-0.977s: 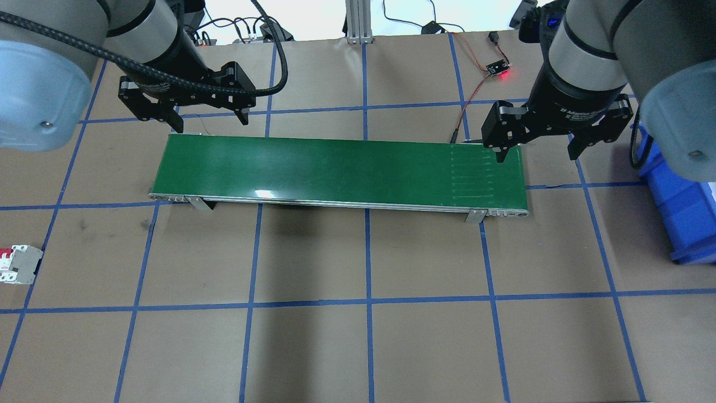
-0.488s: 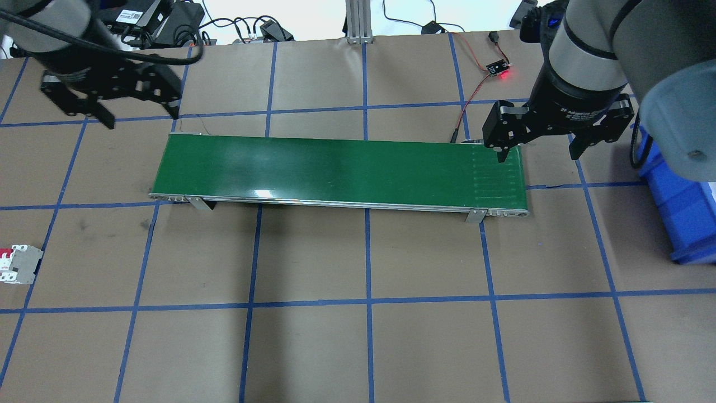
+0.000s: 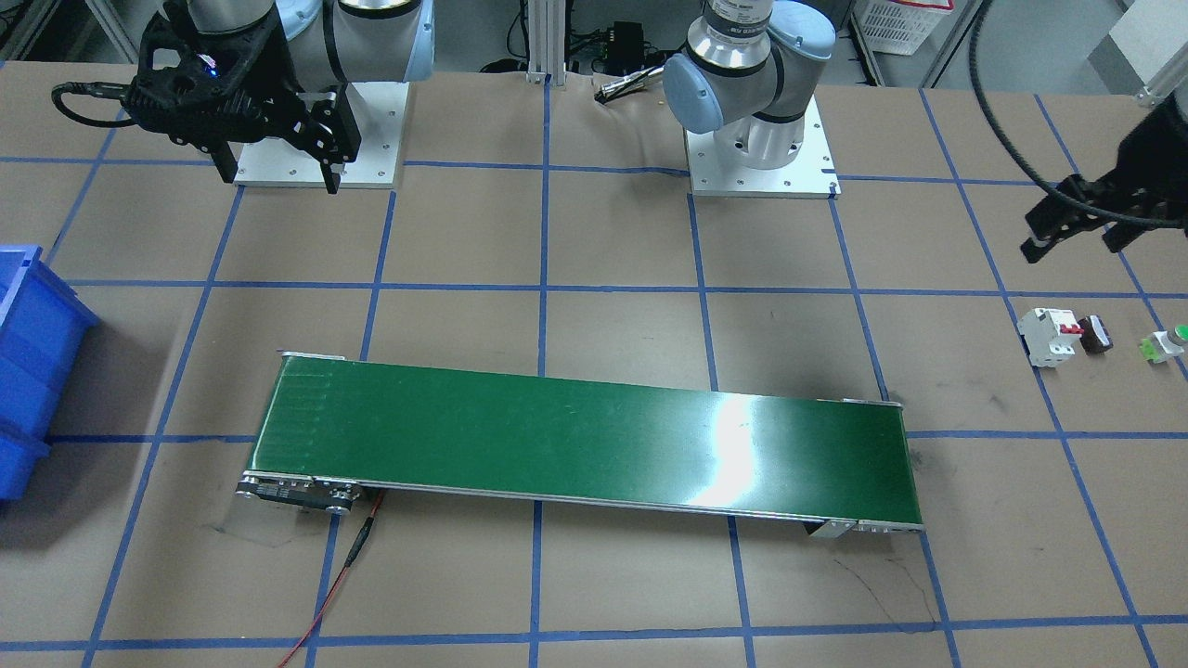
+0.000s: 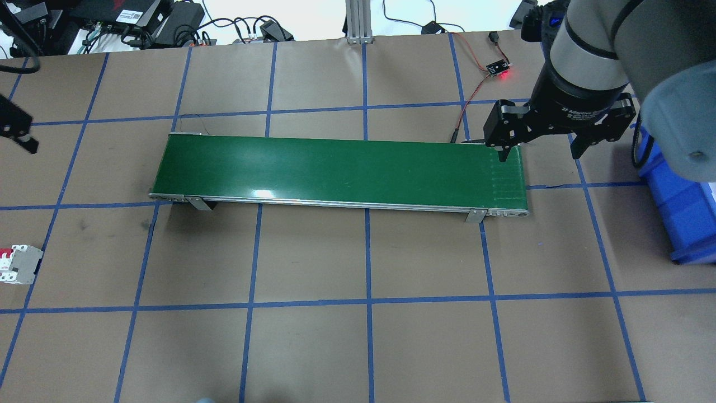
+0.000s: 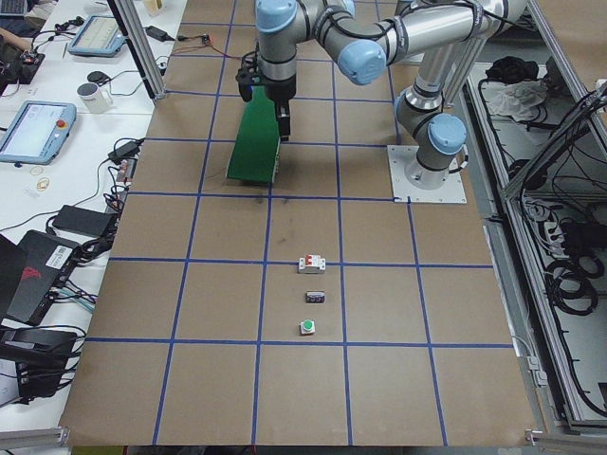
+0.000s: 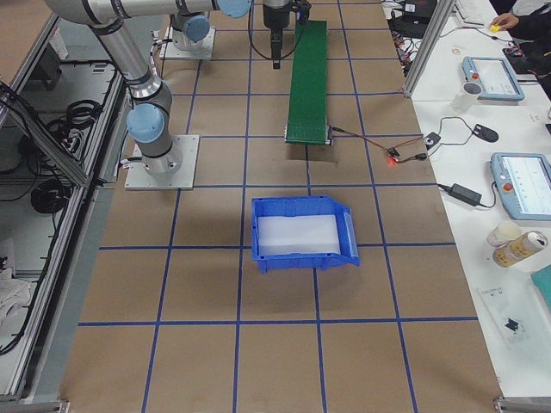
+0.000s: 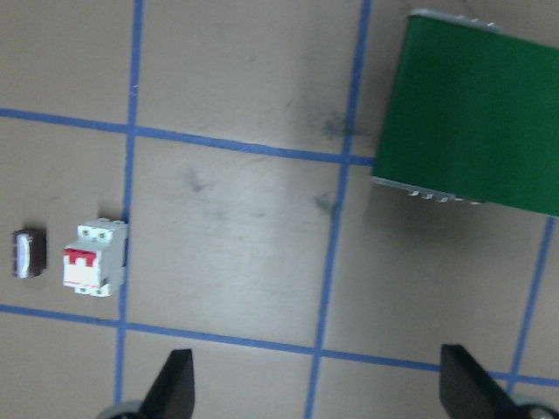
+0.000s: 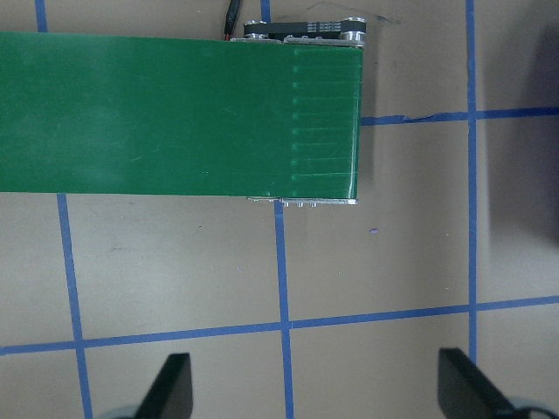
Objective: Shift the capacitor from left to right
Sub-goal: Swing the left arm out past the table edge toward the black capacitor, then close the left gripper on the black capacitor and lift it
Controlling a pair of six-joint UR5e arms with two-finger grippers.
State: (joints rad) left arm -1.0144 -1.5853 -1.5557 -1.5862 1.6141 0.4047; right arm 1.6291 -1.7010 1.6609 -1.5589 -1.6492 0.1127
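While bin (image 6: 297, 261) sits right, capacitor (image 3: 1096, 333) lies left.

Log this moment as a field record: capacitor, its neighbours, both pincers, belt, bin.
capacitor: lying on the table at the robot's left, untouched
neighbours: white circuit breaker on one side, a small gap apart; green-capped push button on the other
left pincer: open, holding nothing, in the air off to one side of the capacitor
right pincer: open, holding nothing, by the belt's end at the robot's right
conveyor belt: green, lying between the two arms
blue bin: on the table past the belt's right end
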